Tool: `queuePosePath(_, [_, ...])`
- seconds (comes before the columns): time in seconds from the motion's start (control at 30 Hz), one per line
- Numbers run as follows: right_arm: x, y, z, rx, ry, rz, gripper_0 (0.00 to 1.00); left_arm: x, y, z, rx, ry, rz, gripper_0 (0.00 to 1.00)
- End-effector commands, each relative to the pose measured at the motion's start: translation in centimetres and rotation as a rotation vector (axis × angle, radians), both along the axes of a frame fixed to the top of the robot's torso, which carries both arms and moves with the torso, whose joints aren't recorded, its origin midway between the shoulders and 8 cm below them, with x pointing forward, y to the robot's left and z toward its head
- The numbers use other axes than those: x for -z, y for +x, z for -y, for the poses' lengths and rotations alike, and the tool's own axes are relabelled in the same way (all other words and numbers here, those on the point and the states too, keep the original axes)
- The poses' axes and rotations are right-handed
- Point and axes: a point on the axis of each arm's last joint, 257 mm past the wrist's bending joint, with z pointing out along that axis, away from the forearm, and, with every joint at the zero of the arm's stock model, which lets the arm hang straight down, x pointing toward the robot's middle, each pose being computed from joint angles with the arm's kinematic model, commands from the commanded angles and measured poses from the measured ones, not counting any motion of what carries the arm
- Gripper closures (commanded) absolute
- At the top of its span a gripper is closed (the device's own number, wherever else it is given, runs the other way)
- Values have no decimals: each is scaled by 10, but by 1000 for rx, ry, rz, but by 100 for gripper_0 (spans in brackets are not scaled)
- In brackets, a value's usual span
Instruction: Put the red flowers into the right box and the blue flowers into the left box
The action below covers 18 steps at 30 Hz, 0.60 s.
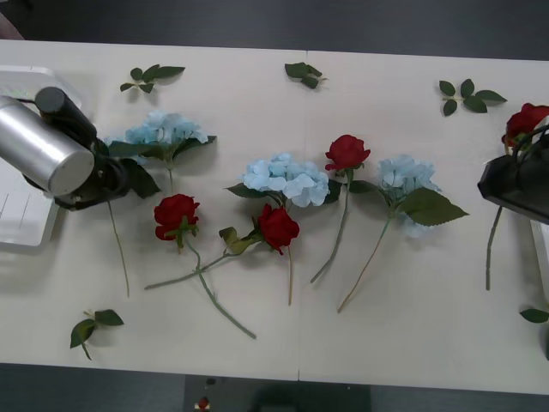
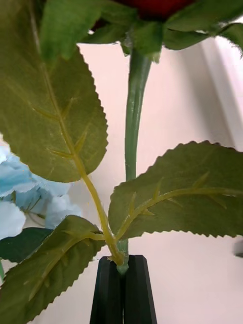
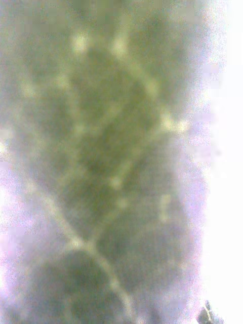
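My right gripper [image 1: 513,163] [image 2: 123,260] is at the table's right edge, its black fingers [image 2: 109,291] shut on the stem of a red flower [image 1: 525,120] [image 2: 132,116]; the stem's lower end hangs below it. Three more red flowers [image 1: 176,213] [image 1: 278,227] [image 1: 346,153] lie mid-table. Blue flowers [image 1: 286,178] [image 1: 405,176] lie among them. My left gripper [image 1: 105,176] holds a blue flower [image 1: 163,130], beside the left box [image 1: 21,219]. A leaf [image 3: 101,152] presses close in the left wrist view. The right box [image 1: 542,249] shows as a white edge.
Loose green leaf sprigs lie along the far side [image 1: 150,77] [image 1: 304,75] [image 1: 467,94] and near the front [image 1: 93,326] [image 1: 533,315]. Long stems cross each other in the middle of the white table [image 1: 412,326]. A blue bloom [image 2: 20,192] lies behind the held rose.
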Motion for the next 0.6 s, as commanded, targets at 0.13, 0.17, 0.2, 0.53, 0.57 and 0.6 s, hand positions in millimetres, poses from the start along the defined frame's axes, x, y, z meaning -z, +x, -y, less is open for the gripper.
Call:
queuePosePath(0.13, [-52, -1, 42, -56, -82, 49, 100, -100, 10, -57, 65, 157, 82, 100])
queuePosePath(0.17, [-56, -4, 50, -56, -89, 46, 100, -111, 12, -65, 65, 167, 95, 100])
queuePosePath(0.2, [-58, -6, 57, -54, -91, 45, 100, -120, 13, -71, 65, 175, 107, 100])
queuePosePath(0.53, [-74, -17, 129, -50, -131, 44, 100, -182, 30, -156, 49, 277, 208, 100])
queuePosePath(0.57, [-77, -18, 138, -49, -146, 46, 100, -184, 32, -168, 49, 288, 213, 100])
queuePosePath(0.6, [-77, -18, 146, -53, -163, 43, 100, -185, 34, -180, 48, 302, 217, 100])
